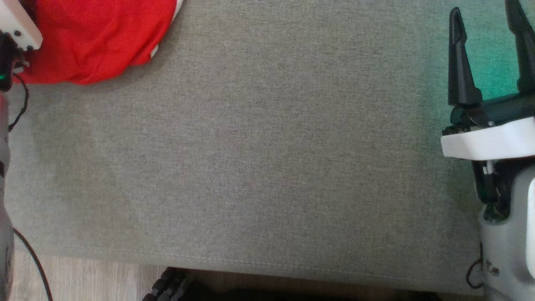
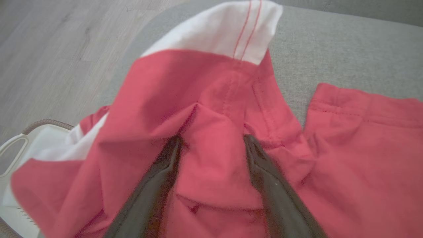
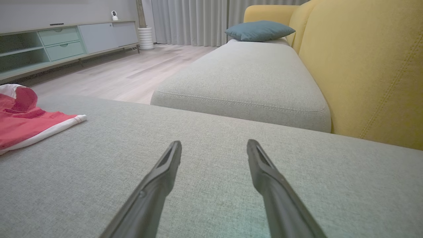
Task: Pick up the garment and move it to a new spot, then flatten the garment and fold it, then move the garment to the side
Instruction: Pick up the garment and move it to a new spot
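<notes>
- Pick-up step, likely: your left hand (image 2: 212,138) is spread, not yet clenched, straddling a ridge of the red garment (image 2: 158,82).
- Right hand (image 3: 214,142): released, empty; the garment lies far to its left.
- Next: clench on the ridge, then lift.

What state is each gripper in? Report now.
Left gripper: open, astride a fold of the red garment, not clamped.
Right gripper: open, holding nothing.

Red/wht garment (image 1: 96,37), crumpled — on cushion (image 1: 267,146)
</notes>
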Motion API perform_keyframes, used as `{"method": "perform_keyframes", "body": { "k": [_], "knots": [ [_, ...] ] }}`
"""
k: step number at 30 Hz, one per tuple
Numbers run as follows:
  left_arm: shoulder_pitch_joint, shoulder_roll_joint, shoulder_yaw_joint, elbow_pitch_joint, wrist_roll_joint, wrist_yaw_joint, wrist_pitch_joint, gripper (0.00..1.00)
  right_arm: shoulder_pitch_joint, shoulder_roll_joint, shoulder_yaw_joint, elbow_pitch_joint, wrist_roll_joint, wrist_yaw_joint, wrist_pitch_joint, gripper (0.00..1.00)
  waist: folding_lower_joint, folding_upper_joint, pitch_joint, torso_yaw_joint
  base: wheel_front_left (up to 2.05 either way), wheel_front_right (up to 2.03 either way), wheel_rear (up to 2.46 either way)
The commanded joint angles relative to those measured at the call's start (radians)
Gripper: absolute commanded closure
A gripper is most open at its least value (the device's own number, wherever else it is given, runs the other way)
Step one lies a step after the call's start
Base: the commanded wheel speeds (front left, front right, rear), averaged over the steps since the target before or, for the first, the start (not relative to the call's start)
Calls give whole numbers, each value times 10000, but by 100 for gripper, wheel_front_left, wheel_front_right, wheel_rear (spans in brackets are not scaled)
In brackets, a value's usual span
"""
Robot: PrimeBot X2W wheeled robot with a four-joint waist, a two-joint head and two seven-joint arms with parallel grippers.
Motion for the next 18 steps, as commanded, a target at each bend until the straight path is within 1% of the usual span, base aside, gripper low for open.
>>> {"method": "perform_keyframes", "body": {
  "k": [1,6,13,15,18],
  "knots": [
    [-188,692,47,-87,-23,12,-4,100,-97,80,246,-426,-95,65,21,0,-2,0,14,-34,0,0,0],
    [-240,773,-354,-54,35,12,-1006,100,-62,174,229,-156,-85,65,-153,0,-2,0,-307,-9,0,0,0],
    [-282,770,-741,-95,345,12,-3008,100,118,361,315,640,202,65,-695,0,-2,0,-1635,-19,0,0,0],
    [-301,679,-821,-214,429,16,-3329,100,214,405,281,924,327,65,-895,0,-2,0,-2138,-34,0,0,0],
    [-169,356,-1130,-625,560,15,-3528,100,473,453,247,1342,545,65,-1186,0,-2,0,-2893,-101,0,0,0]
  ]
}}
